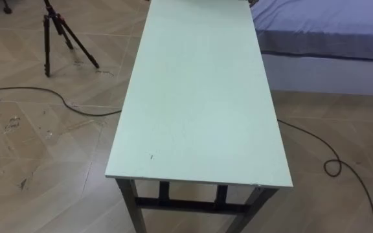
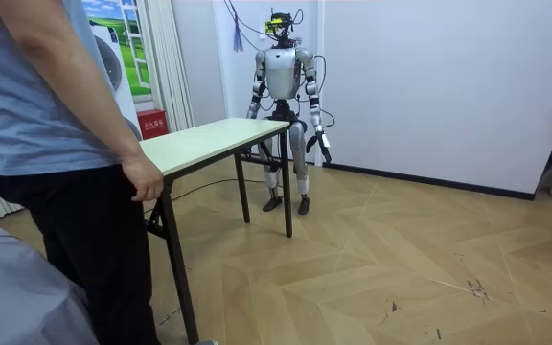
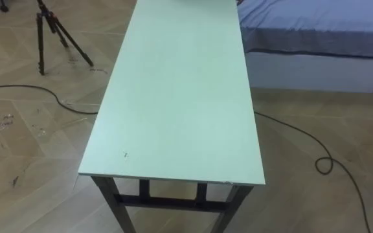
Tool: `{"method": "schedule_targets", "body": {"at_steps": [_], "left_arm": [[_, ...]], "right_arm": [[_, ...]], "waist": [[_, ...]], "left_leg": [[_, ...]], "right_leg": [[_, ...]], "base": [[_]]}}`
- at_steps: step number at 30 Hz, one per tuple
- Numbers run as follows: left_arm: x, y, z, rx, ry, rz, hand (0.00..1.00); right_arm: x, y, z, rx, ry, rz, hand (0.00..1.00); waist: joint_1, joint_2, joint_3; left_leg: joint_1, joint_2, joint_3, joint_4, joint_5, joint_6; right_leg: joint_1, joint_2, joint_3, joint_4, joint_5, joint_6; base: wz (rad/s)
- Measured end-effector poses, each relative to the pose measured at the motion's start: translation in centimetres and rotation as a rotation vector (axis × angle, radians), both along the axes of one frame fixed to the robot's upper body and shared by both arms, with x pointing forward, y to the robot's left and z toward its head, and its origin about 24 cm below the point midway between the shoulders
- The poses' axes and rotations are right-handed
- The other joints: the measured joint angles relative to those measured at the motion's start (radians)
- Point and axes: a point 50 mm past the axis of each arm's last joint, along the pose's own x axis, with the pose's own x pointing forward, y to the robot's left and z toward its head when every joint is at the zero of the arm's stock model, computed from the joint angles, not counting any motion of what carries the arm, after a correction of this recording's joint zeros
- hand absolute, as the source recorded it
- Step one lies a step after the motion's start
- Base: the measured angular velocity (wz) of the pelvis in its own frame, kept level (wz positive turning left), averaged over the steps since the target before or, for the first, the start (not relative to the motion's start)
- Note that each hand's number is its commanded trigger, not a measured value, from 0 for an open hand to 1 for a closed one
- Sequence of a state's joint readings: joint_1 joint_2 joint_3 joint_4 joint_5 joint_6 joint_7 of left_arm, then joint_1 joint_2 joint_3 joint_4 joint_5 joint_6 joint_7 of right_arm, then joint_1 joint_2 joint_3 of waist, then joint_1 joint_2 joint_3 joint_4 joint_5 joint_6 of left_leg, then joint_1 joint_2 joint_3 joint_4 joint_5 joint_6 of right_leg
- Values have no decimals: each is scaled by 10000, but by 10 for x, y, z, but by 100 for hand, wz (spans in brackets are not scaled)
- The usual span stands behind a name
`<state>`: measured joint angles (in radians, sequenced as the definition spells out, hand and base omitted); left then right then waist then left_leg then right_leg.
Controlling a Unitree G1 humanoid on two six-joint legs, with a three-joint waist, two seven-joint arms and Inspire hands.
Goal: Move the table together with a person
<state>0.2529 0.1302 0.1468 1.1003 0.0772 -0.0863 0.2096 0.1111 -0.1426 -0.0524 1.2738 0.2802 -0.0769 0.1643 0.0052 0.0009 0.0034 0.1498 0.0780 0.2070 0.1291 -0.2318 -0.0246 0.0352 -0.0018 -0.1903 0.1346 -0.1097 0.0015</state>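
We see the desk [image 1: 199,97] standing between the robot and a person [image 2: 56,144], whose hand [image 2: 143,180] touches its end. The robot's left hand [image 2: 326,147] hangs low and its right hand [image 2: 254,115] is by the desk; we cannot tell their grip.

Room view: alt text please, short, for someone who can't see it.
A humanoid robot stands at the far end of a long pale-topped table, left hand hanging by its thigh. A person in the foreground, at the room view's left, stands at the near end, a hand at the tabletop's edge.
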Motion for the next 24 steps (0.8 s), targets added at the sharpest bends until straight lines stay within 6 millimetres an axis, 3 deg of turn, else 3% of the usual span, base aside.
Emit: {"method": "schedule_targets", "body": {"at_steps": [13, 24], "left_arm": [[-5, -5, -3, -497, 416, 72, 0], [-3, -9, -5, -2334, -306, 1843, 0]], "right_arm": [[-1, 1, 0, 345, -27, -413, 0], [-3, 3, 0, 1149, -389, -1264, 0]], "waist": [[-28, 6, -4], [7, -1, 0]], "left_leg": [[-58, -15, -188, 17, 0, 1], [-74, -18, -172, 54, 0, 0]], "right_leg": [[-4, -22, -73, -4, -4, 4], [-16, -35, -105, 0, -11, 6]], "base": [[1], [0]]}}
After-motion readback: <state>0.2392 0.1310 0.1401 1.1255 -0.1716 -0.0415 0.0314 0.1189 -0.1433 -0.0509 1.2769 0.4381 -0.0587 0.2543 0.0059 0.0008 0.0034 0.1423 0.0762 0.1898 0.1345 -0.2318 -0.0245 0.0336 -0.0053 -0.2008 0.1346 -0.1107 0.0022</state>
